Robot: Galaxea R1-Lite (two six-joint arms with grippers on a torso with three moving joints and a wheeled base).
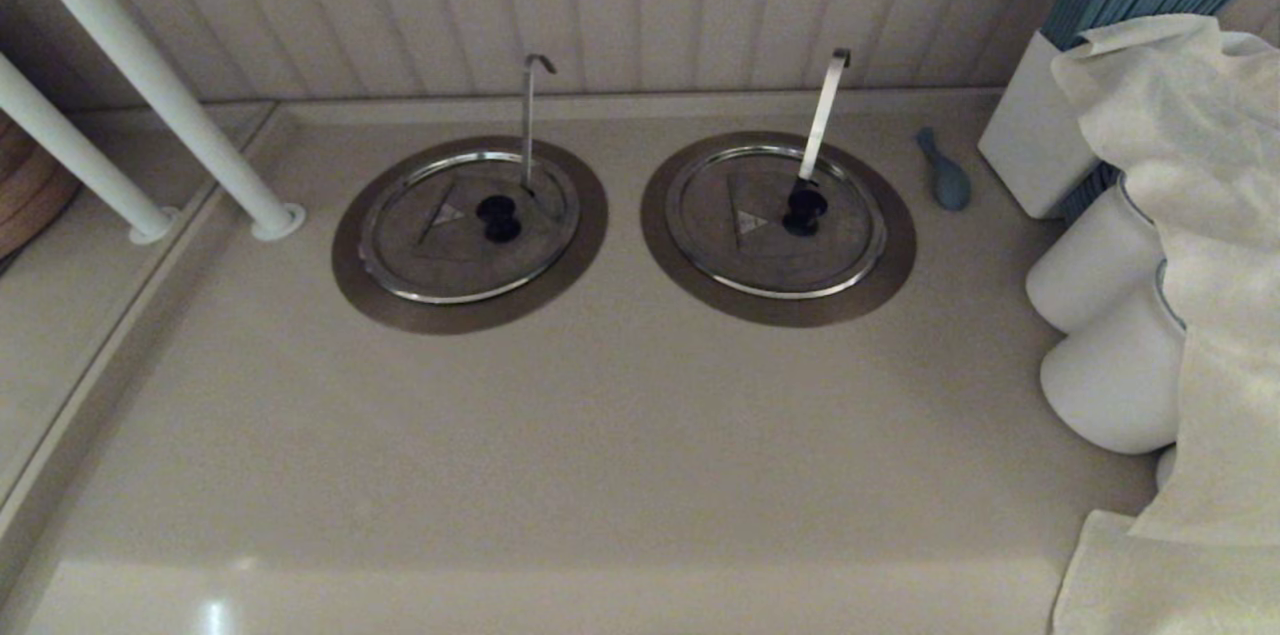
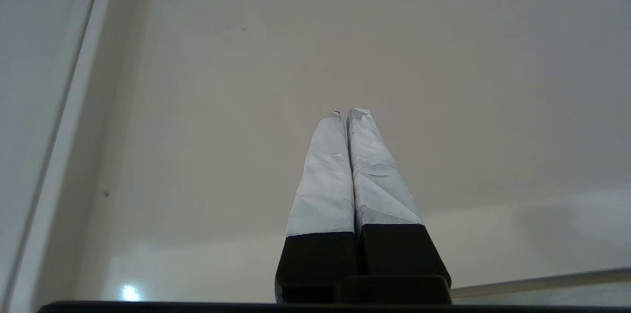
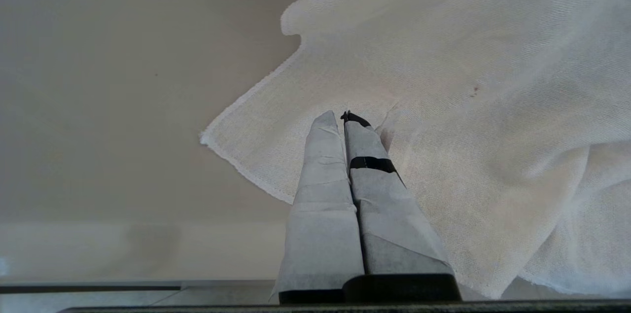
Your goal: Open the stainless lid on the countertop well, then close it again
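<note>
Nothing is starting yet: the stainless lid (image 1: 470, 225) is sitting flat on the countertop well (image 1: 350, 275), left of its twin. Left end effector (image 2: 344, 114) and right end effector (image 3: 337, 117), both pinched empty, are hovering over the table; one needs to reach the black knob (image 1: 498, 217)

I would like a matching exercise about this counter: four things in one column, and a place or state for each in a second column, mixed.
Things:
1. stainless lid
2. blue spoon
3. white cloth
4. left gripper

Places or states:
A. draped over white jars on the right
B. shut, over bare counter
C. closed on the left well
D. flat beside the white box

Pairs: 1-C, 2-D, 3-A, 4-B
</note>
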